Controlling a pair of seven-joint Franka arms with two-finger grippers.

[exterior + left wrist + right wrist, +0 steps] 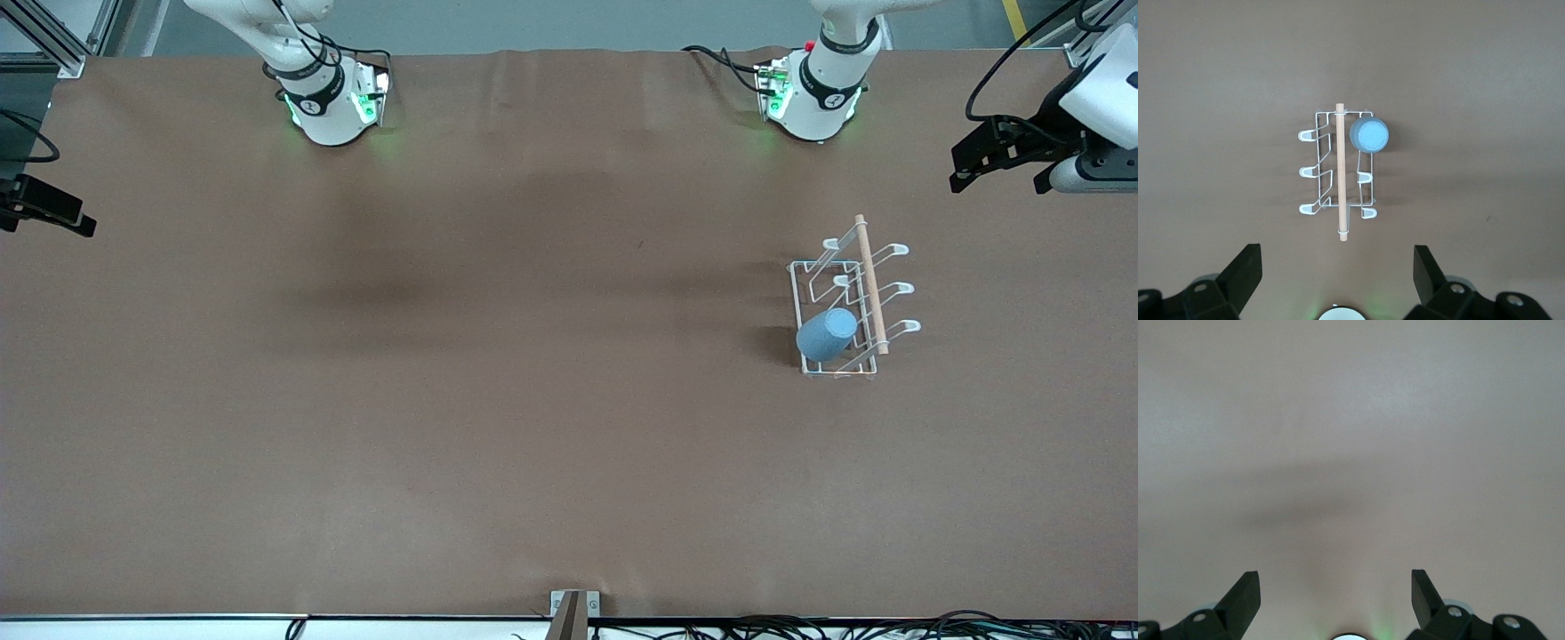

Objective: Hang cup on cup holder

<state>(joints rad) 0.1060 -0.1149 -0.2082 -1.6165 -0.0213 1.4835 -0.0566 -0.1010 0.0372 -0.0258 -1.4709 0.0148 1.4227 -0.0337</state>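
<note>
Left tool (1335,280): fingers (1245,270) spread wide and holding nothing, raised high over the table (444,400) at the left arm's end, with the cup holder (1338,167) directly in its wrist view. In the front view this tool (1000,164) showed at the frame's edge, above the table margin, well apart from the rack.

Right tool (1335,600): fingers likewise parted and empty, hanging over bare brown table surface; this arm waited. In the front view only a dark part at the frame's edge near the right arm's end appeared.

Cup holder (849,302): a white wire rack with a rectangular base, standing on the table toward the left arm's end. Six upturned, loop-tipped prongs rose in two rows of three, one row on each side of a light wooden rod (871,284) that ran along the top.

Cup (827,334): a small, plain, light-blue tumbler without a handle, slightly tapered and matte, much smaller than the rack. It sat upturned over one end prong, the one in the row toward the right arm's end that lay nearest the front camera, tilted with its closed base (1369,135) uppermost. The other five prongs were bare.
</note>
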